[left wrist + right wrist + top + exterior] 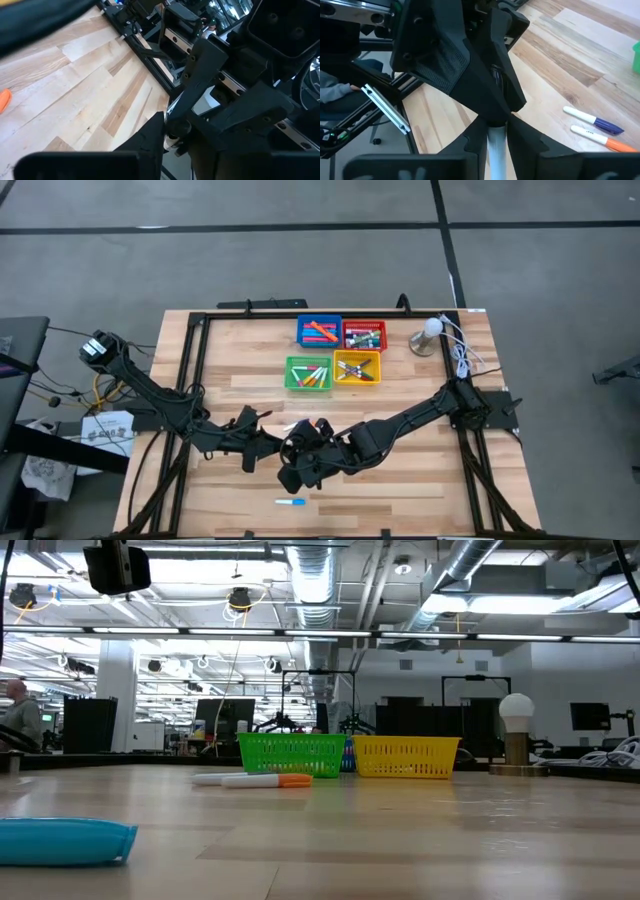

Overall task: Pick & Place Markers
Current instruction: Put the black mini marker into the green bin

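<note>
Both grippers meet in mid-air over the table's near middle, the left gripper (277, 448) (172, 146) and the right gripper (303, 453) (496, 146) facing each other, each shut on one white-bodied marker (496, 150). Two more markers lie flat on the table beside them, one with a dark blue cap (593, 120) and one with an orange cap (603, 140) (262, 780). A blue-capped marker (291, 502) (65, 840) lies by the near edge. Other markers fill the four trays. The low view shows neither gripper. My left gripper pinches the marker's far end (495, 121) between its two fingers, coming level from the table's left, along the marker; the fingers hide the tip. My right gripper pinches the white body (496, 150) between its two fingers, from the opposite side. The marker is lifted clear of the table.
Blue tray (319, 332), red tray (364, 336), green tray (308, 374) and yellow tray (357, 367) stand together at the far middle. A round white lamp-like object (428, 336) with a white cable (460, 358) sits far right. A black frame (195, 370) borders the table.
</note>
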